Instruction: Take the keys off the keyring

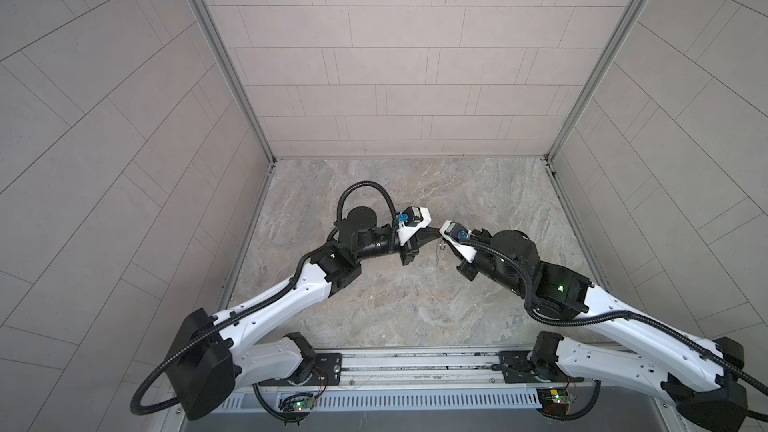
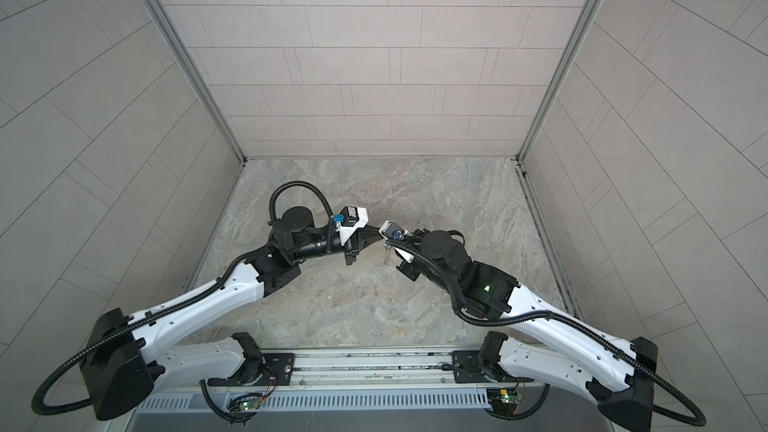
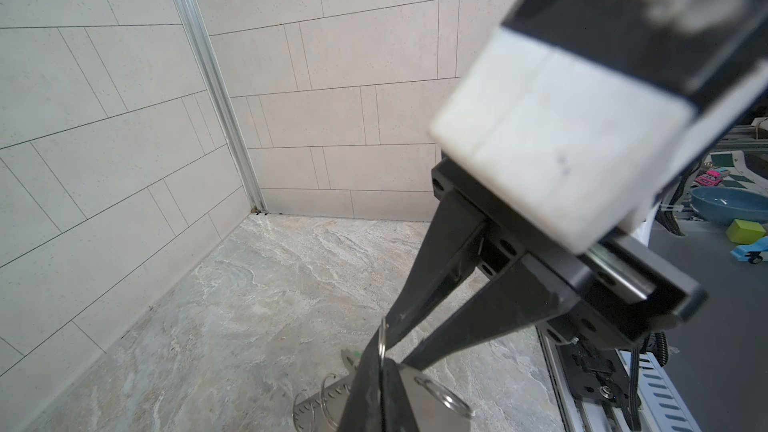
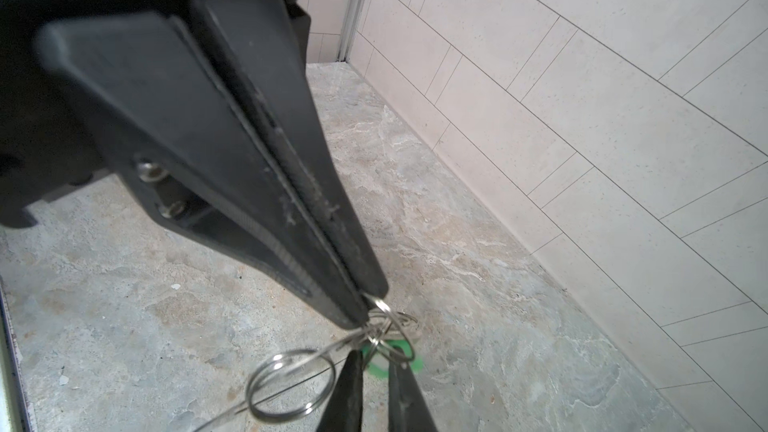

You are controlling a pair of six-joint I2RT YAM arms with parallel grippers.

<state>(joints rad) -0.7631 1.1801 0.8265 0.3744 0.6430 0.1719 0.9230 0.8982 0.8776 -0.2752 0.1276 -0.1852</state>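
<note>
My left gripper [image 3: 376, 367] is closed on a wire ring of the keyring [image 3: 322, 403] and holds it above the table [image 4: 124, 326]. My right gripper [image 4: 368, 305] is open beside the wire loops, its tips close to the left tips. The green key [image 4: 376, 367] hangs among the loops, just beside my left fingertips; its metal part is hidden.

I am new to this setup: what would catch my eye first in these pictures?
The left arm and right arm meet tip to tip over the middle of the marble table. There the right hand is open beside a silver wire loop of the keyring, which the left hand grips; a bright green key shows close by.
</note>
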